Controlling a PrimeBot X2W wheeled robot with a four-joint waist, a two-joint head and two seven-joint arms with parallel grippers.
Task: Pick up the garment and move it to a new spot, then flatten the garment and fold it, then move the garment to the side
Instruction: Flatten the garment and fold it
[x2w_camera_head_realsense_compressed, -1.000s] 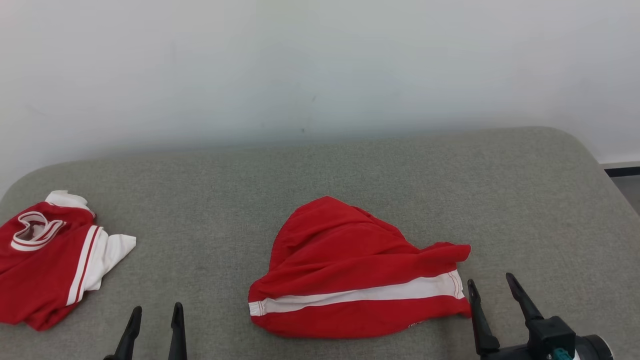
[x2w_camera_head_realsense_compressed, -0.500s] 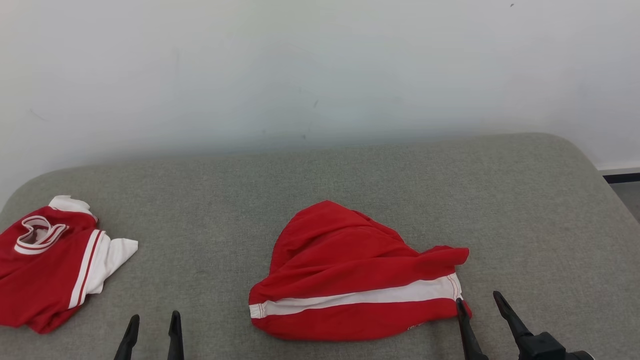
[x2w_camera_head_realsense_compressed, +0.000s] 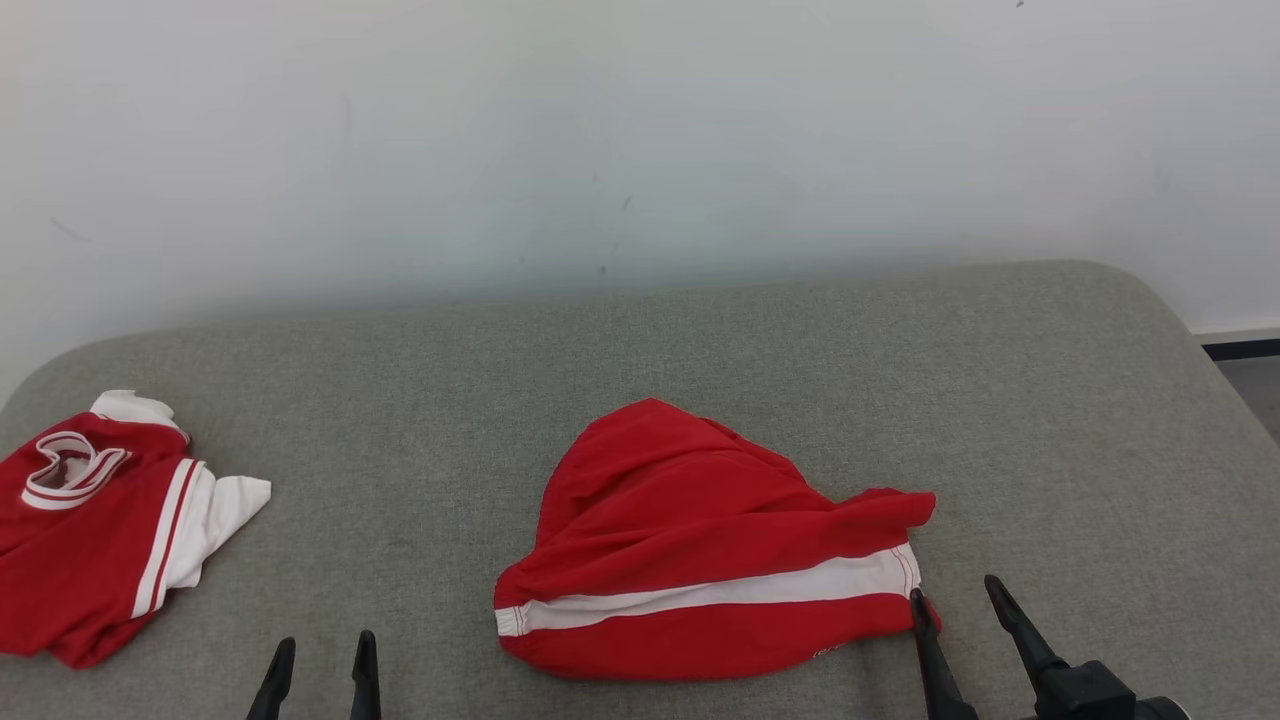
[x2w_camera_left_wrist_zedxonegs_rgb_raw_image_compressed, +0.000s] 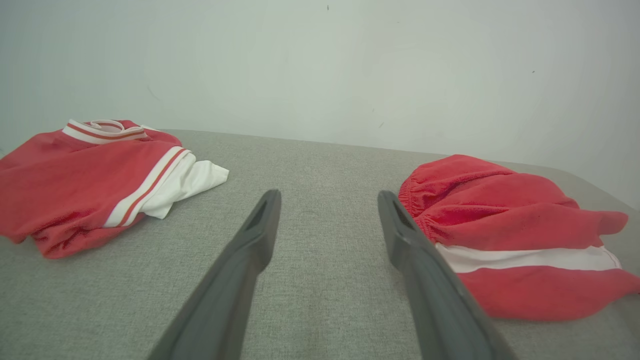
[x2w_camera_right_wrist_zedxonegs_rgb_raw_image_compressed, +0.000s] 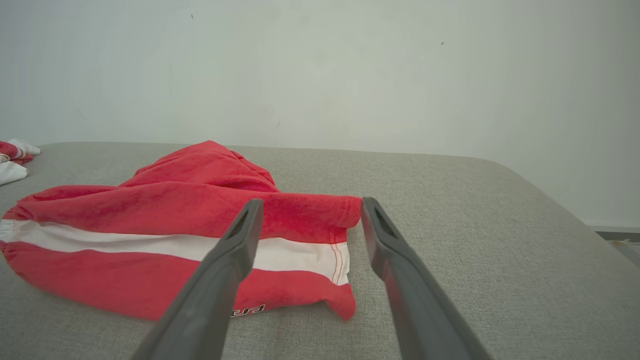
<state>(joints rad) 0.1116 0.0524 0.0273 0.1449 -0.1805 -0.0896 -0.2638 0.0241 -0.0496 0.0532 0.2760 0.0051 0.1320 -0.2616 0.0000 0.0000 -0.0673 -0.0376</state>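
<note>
The red shorts (x2w_camera_head_realsense_compressed: 700, 560) lie crumpled toward the near side of the grey cloth-covered desk (x2w_camera_head_realsense_compressed: 700, 340), and my coming move hangs on how they lie. Their long axis, marked by the white stripe (x2w_camera_head_realsense_compressed: 720, 590), runs from side to side across my front, with the gathered waistband at their left end and the stitched leg hem at their right end. My right claw (x2w_camera_head_realsense_compressed: 952, 588) sits at that right end, its two fingers spread wide and empty. The inner finger is at the hem's lower corner, though I cannot tell whether it touches the cloth; seen along those fingers, the hem corner lies just ahead, between them. My left claw (x2w_camera_head_realsense_compressed: 326, 640) is also parted and empty, off to the left of the shorts with bare desk between. So I judge the right arm the nearer one for the first pick, closing over the hem edge. A red and white shirt (x2w_camera_head_realsense_compressed: 80, 540) lies far to the left of the shorts, by the desk's rounded corner. Beyond the shorts the desk runs back to a plain pale wall (x2w_camera_head_realsense_compressed: 640, 130)
</note>
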